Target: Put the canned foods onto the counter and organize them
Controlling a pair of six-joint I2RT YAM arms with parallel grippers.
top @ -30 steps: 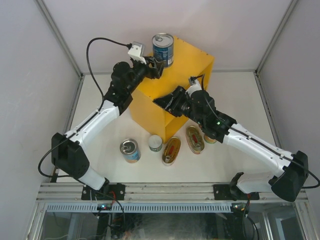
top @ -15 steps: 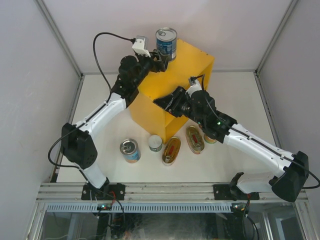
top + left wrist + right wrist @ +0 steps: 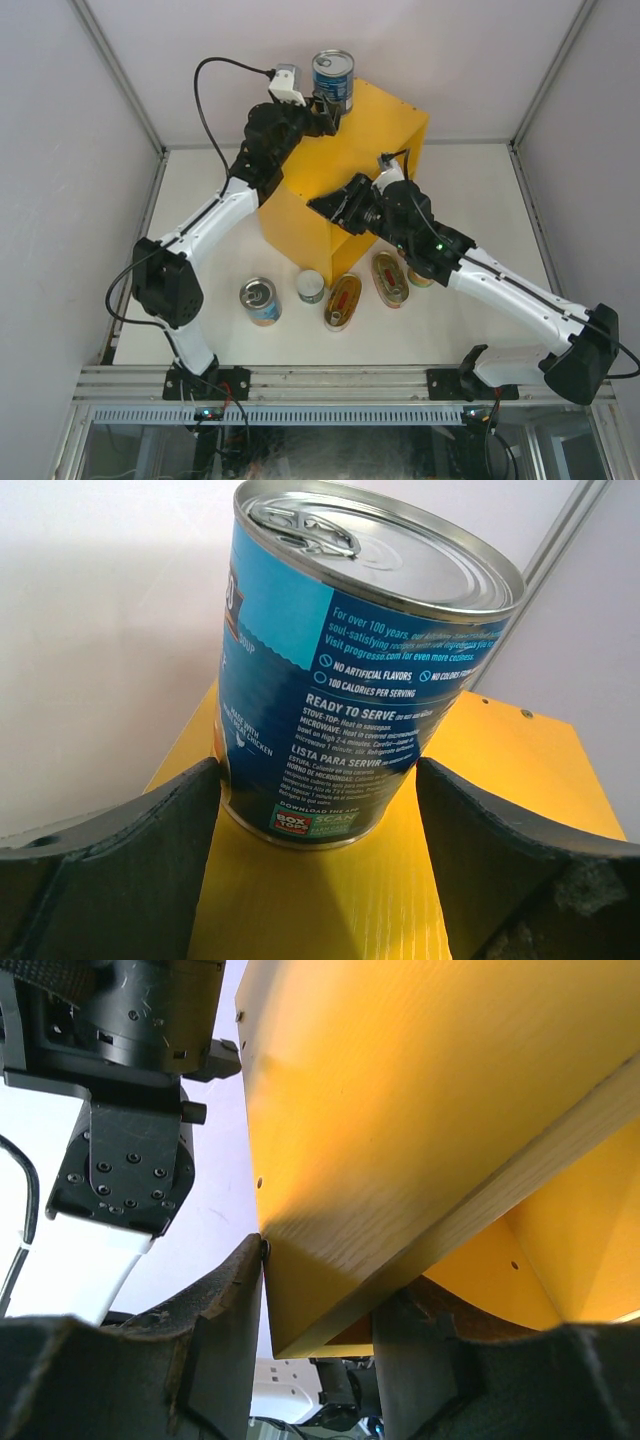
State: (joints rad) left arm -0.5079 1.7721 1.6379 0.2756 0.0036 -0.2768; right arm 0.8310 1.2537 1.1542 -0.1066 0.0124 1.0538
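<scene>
Nearest the arm bases, cans wait on the white table (image 3: 480, 190): a tall blue can (image 3: 260, 300), a small round can (image 3: 312, 286), an oval tin (image 3: 343, 301) and a second oval tin (image 3: 390, 278) beside it. Just beyond them, the right gripper (image 3: 320, 1310) is pinched on the front edge of a side wall of the yellow counter (image 3: 370, 150), apparently steadying it. Farthest back, a second blue can (image 3: 350, 680) stands upright on the counter's flat top, near its far left corner. The left gripper (image 3: 315, 880) has just let go. A second ago its fingers were tight on this can; now they stand parted on either side of it, holding nothing. That reads as one can delivered. The arm looks free to back off and fetch the next can from the table.
</scene>
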